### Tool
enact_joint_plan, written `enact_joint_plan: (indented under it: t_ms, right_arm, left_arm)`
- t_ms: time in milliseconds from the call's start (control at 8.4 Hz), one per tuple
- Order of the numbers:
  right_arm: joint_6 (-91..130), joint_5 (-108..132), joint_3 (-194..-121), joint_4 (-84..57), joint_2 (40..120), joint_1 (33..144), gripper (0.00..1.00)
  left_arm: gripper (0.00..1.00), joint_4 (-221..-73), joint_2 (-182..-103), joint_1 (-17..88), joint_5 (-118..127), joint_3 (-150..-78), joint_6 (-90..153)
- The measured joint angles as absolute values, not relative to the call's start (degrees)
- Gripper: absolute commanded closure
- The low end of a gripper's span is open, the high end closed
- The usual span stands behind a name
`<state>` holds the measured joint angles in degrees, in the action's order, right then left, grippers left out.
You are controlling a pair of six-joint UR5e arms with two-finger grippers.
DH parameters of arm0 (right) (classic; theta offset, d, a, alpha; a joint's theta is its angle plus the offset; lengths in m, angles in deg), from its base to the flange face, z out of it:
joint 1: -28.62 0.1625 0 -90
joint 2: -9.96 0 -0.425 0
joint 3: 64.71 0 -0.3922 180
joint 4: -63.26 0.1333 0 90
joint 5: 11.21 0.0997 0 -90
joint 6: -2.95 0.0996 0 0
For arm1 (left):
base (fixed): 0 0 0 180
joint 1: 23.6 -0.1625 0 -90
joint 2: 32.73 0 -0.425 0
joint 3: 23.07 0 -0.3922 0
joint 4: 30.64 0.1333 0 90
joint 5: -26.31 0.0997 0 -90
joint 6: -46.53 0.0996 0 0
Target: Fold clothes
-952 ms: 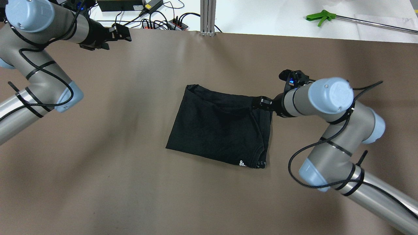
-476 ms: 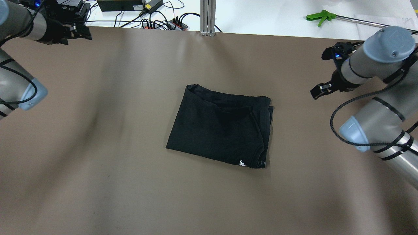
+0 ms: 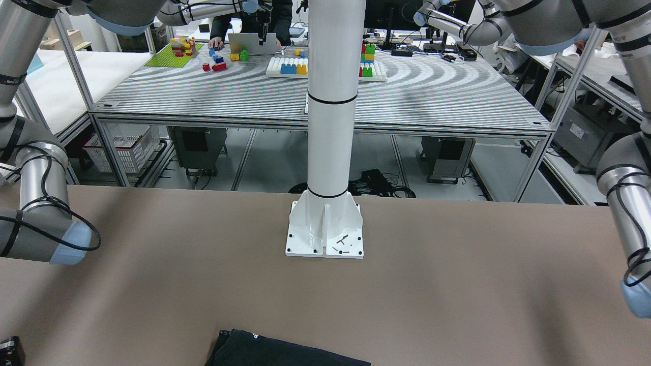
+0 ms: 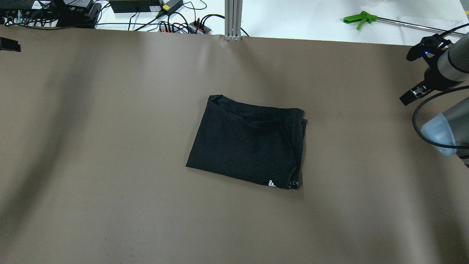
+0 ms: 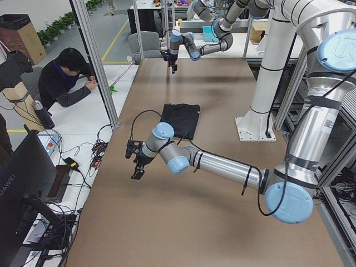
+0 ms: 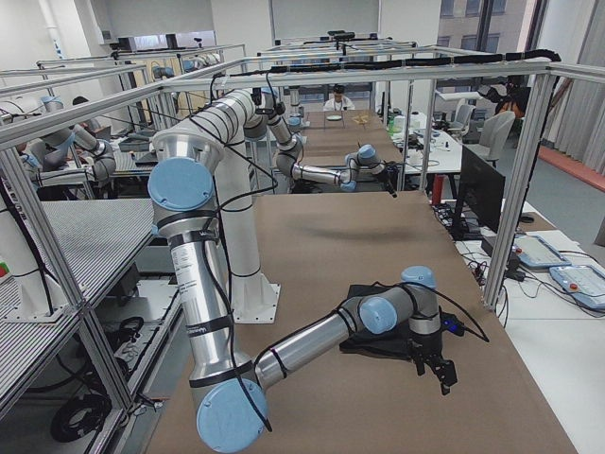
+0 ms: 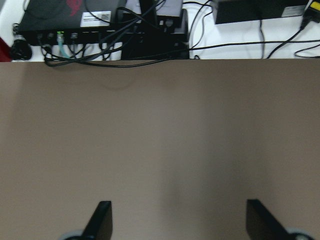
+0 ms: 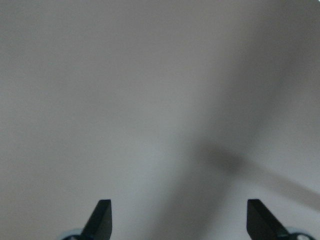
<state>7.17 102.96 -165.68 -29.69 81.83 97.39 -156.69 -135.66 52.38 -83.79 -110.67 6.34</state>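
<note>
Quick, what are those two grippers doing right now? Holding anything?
Left gripper: open, holding nothing.
Right gripper: open, holding nothing.

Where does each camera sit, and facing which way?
Front-facing: across table, facing base post; left arm, right arm.
Overhead: above table, down on clothes; right gripper at edge.
Exterior left: table end; left arm nearest.
Exterior right: opposite end; right arm nearest.
Left wrist: table edge, cables; left gripper open.
Right wrist: bare table; fingers open.
Both side views share the clothes.
</note>
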Motion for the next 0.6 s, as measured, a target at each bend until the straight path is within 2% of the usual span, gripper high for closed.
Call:
enact_joint_plan:
  t_ms: [595]
  right_arm:
    - [-4.71,95.09,-166.78,-29.6,86.63,100.59,0.05]
  left_arm:
    - [0.06,-156.65,-125.79,60.36,-77.9,-110.24,28.95]
